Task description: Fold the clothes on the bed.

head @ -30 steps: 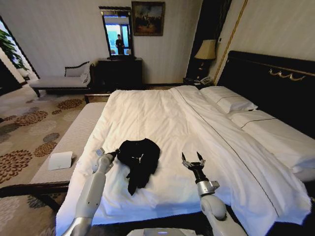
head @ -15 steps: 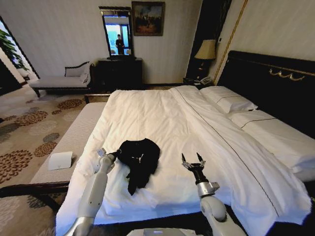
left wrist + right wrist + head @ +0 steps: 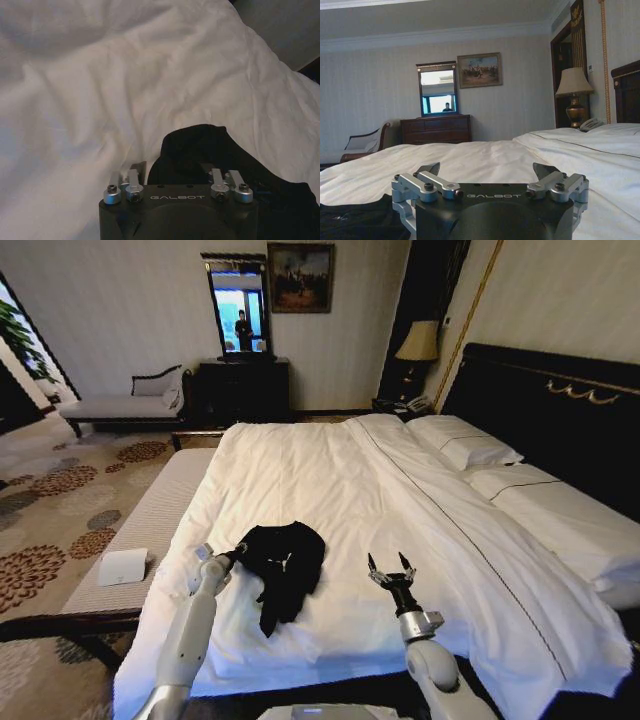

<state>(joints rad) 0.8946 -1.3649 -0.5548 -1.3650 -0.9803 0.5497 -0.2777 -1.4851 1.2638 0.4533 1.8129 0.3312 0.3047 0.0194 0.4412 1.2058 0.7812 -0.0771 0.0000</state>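
Black T-shirt [image 3: 284, 565] lies crumpled on the white duvet of the bed [image 3: 330, 480], near the foot edge, betw. the two claws. Left gripper [image 3: 234, 553] sits at the shirt's left edge, touching the fabric; in left wrist view the shirt [image 3: 210, 150] bunches right at the fingers [image 3: 134, 176], but can't tell if they're pinching it. Right gripper [image 3: 392, 569] hovers just above the duvet, to the shirt's right & apart from it, fingers [image 3: 428, 169] spread wide, nothing betw. them.
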